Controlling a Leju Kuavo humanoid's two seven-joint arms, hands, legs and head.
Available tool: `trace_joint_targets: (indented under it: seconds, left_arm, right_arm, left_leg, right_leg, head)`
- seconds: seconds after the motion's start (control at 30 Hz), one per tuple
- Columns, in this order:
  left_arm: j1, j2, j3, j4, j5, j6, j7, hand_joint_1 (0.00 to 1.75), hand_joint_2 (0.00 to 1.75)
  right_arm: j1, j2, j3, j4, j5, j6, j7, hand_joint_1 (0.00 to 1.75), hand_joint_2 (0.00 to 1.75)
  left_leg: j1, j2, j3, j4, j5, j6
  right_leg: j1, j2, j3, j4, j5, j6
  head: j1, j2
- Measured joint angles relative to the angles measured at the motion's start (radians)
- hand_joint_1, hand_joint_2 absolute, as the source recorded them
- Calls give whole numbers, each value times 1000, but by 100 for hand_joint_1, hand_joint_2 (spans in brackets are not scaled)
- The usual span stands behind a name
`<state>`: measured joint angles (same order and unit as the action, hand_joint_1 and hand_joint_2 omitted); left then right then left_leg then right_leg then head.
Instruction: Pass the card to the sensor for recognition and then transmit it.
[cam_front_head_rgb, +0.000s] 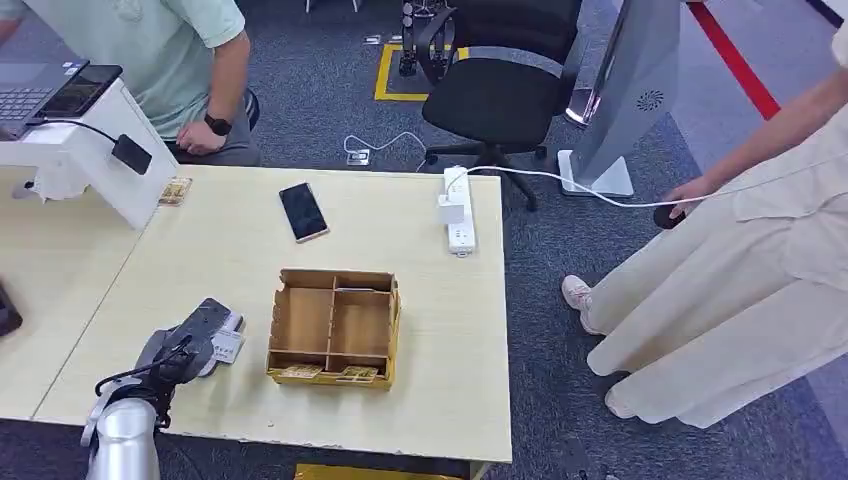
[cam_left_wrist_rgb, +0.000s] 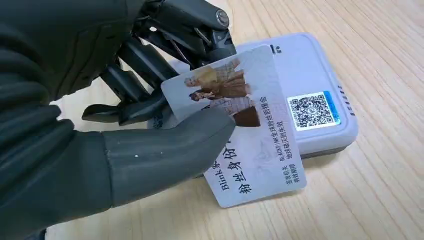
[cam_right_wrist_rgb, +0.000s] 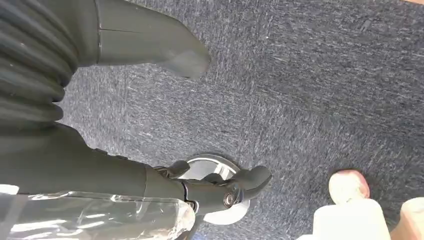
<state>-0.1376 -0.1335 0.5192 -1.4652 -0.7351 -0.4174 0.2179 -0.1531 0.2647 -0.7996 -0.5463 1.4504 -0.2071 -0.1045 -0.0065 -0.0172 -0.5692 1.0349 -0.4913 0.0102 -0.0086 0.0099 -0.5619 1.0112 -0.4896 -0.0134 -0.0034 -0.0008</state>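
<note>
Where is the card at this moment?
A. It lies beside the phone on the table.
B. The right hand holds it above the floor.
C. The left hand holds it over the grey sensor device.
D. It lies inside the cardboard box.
C: in the left wrist view the left hand pinches the card between thumb and fingers, over the grey sensor.
</note>
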Motion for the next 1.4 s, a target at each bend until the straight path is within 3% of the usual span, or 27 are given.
trace_joint_targets:
  seconds: [0.2,0.43,0.83,0.93,1.1,1.27,1.4]
  left_arm:
    - [-2,0,0,-2,53,7,-34,175,175]
    - [-1,-6,-1,-82,263,45,-84,175,175]
    - [-4,-21,-24,-177,291,91,-99,175,175]
    - [-13,-24,-57,-219,222,134,-122,175,175]
    - [-51,-27,-117,-278,58,179,-112,175,175]
    - [-112,-58,-169,-301,-120,249,-114,175,175]
    - [-193,-103,-213,-299,-361,379,-114,175,175]
  right_arm:
    - [1,-2,0,3,-16,-4,0,0,175]
    - [7,-7,-1,4,-29,-6,0,0,175]
    - [17,-8,-2,-2,-29,-4,0,0,175]
    - [25,-8,-3,-15,-29,0,0,0,175]
    - [38,0,-16,-50,-17,19,3,0,175]
    - [44,11,-30,-72,13,37,-10,0,175]
    - [41,11,-30,-52,27,13,-26,0,175]
  left_leg:
    - [0,0,0,0,0,-1]
    - [0,0,-1,0,0,0]
    - [0,1,0,0,0,0]
    - [0,0,-1,0,0,0]
    - [0,0,-1,0,0,0]
    - [0,0,-1,1,0,0]
    - [0,0,-1,1,1,0]
  right_leg:
    - [0,0,0,0,0,0]
    - [0,1,-1,0,0,0]
    - [0,1,-1,0,0,0]
    - [0,1,-1,0,0,0]
    - [0,1,-1,0,1,0]
    - [0,0,-1,0,1,1]
    - [0,1,-1,0,2,2]
  head:
    - [0,0]
    - [0,0]
    - [0,0]
    - [0,0]
    - [0,0]
    - [0,0]
    - [0,0]
